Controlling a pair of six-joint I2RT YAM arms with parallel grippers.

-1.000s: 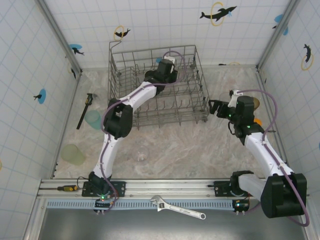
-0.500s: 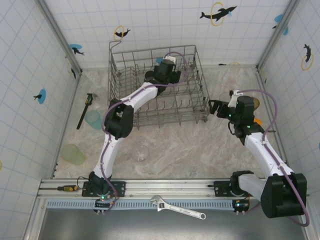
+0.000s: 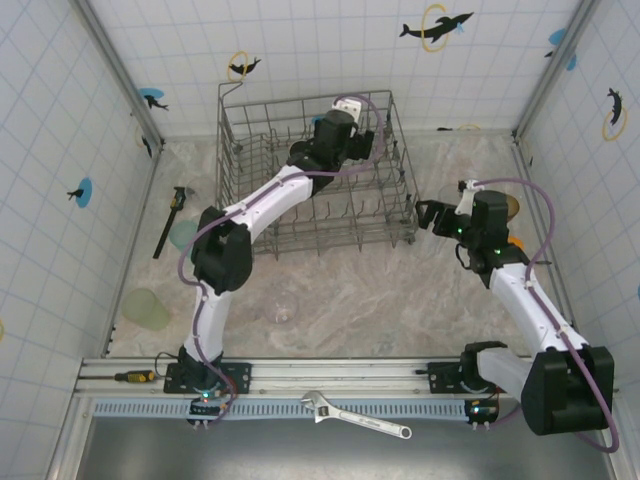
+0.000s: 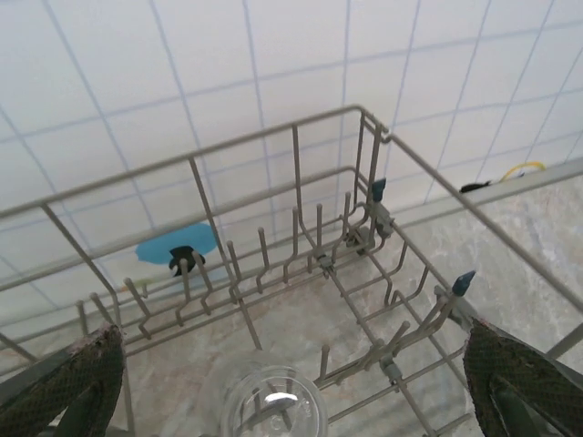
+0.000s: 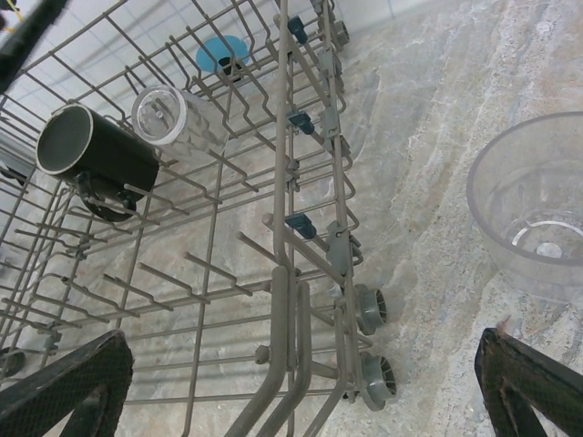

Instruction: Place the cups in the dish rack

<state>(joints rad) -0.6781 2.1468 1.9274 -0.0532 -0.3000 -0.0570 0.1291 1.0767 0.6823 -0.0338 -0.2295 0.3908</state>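
Note:
The grey wire dish rack [image 3: 300,215] stands at the back centre. My left gripper [image 3: 347,128] hangs open over its far part. In the left wrist view a clear glass [image 4: 271,407] stands upside down among the tines, below and between the wide-apart fingers [image 4: 80,382], untouched. A black mug [image 5: 96,155] and that clear glass [image 5: 169,118] lie inside the rack [image 5: 282,273]. My right gripper [image 3: 430,215] is open beside the rack's right front corner, holding nothing. A pale teal cup [image 3: 181,236], a pale green cup [image 3: 147,308] and a clear glass [image 3: 283,308] sit on the table.
A wide clear cup [image 5: 537,209] stands on the table right of the rack, close to my right finger [image 5: 533,382]. A brownish cup rim [image 3: 509,206] and a small orange object [image 3: 516,241] sit behind the right wrist. A black tool [image 3: 169,220] lies left. Tiled walls close in three sides.
My left gripper has opened, let go of the clear glass in the rack and risen slightly toward the back right. The right arm has not moved.

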